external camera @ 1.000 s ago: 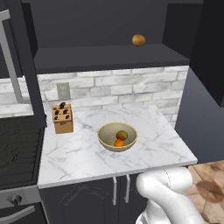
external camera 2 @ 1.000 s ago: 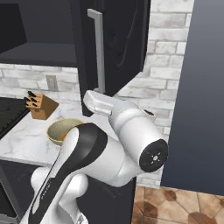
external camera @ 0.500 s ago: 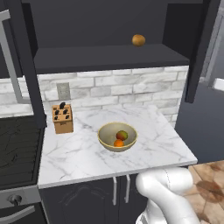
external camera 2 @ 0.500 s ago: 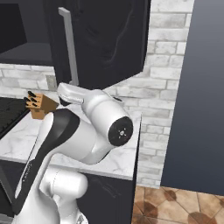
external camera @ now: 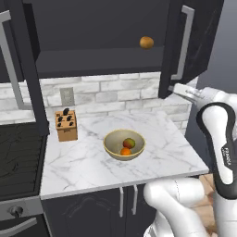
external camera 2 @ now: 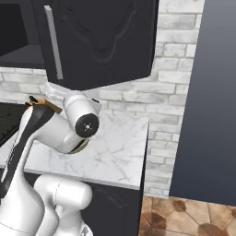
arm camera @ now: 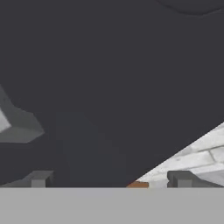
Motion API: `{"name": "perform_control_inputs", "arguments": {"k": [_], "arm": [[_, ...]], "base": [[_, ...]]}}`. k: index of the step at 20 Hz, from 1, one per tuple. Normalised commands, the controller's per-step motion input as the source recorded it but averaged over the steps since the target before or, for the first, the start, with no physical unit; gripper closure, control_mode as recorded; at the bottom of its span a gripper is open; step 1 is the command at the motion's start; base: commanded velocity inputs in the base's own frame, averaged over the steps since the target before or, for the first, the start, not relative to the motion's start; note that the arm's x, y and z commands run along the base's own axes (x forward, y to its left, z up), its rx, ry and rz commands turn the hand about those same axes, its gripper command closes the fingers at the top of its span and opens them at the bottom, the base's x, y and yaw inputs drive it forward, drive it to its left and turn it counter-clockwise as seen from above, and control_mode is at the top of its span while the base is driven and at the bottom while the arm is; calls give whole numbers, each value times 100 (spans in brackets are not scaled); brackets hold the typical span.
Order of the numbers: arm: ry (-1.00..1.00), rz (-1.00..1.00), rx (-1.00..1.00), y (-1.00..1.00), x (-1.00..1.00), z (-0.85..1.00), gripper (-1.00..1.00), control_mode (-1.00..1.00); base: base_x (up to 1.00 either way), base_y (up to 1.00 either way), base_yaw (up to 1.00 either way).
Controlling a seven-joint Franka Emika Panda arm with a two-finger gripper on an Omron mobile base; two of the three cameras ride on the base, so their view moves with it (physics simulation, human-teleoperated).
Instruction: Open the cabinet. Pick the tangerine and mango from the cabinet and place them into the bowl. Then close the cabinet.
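The cabinet [external camera: 92, 28] hangs over the counter with both doors swung out. Its right door [external camera 2: 106, 41] stands partly open, with the silver bar handle [external camera 2: 53, 46] on its edge. My gripper [arm camera: 109, 179] is open and holds nothing. It sits close against the dark outer face of that door, near its lower edge. In the left base view the gripper [external camera: 178, 89] pokes out just below the right door [external camera: 196, 41]. The tan bowl [external camera: 111, 144] on the counter holds the mango [external camera: 130, 143] and the tangerine [external camera: 125, 151].
A brownish-orange round fruit [external camera: 146, 42] lies on the cabinet shelf. A wooden knife block [external camera: 66, 125] stands at the back left of the marble counter [external camera: 83, 162], with a stove [external camera: 18, 157] to its left. The left door [external camera: 25, 69] juts out. A brick wall [arm camera: 201, 153] runs behind.
The right cabinet door has swung in toward shut. My arm has swept left along with it, the hand staying against the door's outer face. The bowl and fruit have not moved.
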Motion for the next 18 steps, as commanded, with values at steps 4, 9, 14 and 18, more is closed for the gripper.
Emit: {"name": "perform_control_inputs", "arguments": {"k": [4, 9, 14, 18], "arm": [[17, -2, 8, 8, 100, -28, -100, -100], [44, 0, 12, 0, 100, 0, -100, -100], [31, -18, 3, 1, 100, 6, -100, -100], [-3, -15, -10, 10, 100, -59, -100, -100]], "base": [[0, 0, 0], [0, 0, 0], [0, 0, 0], [0, 0, 0]]}}
